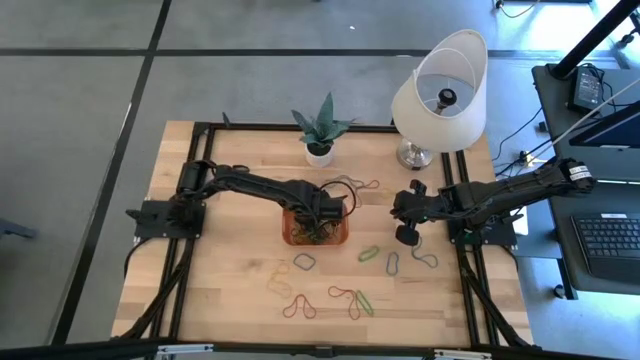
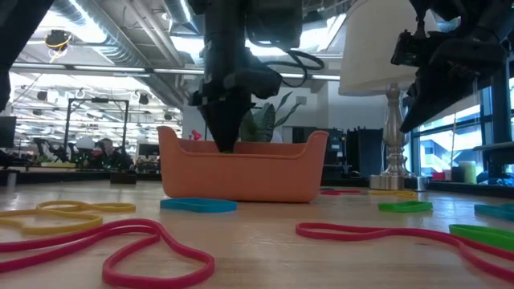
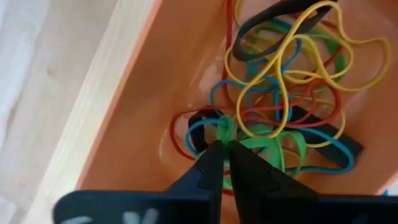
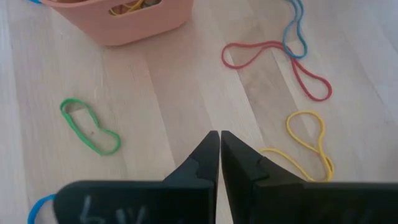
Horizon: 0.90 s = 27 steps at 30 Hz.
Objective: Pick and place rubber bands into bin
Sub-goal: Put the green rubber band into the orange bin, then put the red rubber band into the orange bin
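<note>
Left fingers [image 3: 214, 163] in bin [image 3: 140, 124], green rubber band [image 3: 273, 146] at tips

One bin [image 1: 316, 234], one lamp [image 1: 440, 95], one potted plant [image 1: 320, 133], two arms; about ten loose rubber bands [image 1: 369, 253] on the table [image 1: 230, 280].

Two dark jointed arms — black cables, tapered black fingers [image 4: 208, 163].
</note>
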Each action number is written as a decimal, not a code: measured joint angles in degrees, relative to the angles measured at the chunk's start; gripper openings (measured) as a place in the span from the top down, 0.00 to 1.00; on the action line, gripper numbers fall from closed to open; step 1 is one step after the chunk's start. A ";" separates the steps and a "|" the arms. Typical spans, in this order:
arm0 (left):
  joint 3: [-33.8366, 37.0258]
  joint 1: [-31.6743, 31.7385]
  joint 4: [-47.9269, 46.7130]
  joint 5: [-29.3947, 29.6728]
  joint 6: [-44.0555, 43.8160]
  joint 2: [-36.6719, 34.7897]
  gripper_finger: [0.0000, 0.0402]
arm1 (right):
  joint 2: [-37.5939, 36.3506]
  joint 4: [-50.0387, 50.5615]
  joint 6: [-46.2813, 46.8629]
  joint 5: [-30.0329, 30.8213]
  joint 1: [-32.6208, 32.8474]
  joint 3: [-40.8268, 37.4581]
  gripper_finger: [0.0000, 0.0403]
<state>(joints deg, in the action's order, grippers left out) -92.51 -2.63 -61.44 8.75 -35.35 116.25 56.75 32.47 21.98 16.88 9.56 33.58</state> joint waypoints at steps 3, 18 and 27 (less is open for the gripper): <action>0.00 -0.19 0.20 -0.26 -0.09 -0.04 0.86 | 0.00 -0.12 0.11 0.00 0.00 0.00 0.95; 0.00 -0.32 -0.05 -0.75 -3.53 -8.87 0.66 | 0.00 -9.34 -0.02 -0.01 0.00 0.00 0.95; 0.00 -3.66 -0.31 2.31 -5.90 -17.32 0.68 | 0.00 -13.75 -0.02 -0.01 0.00 0.04 0.95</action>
<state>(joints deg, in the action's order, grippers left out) -92.51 -6.30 -61.76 11.06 -41.25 98.93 56.75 18.72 21.96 16.86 9.56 33.63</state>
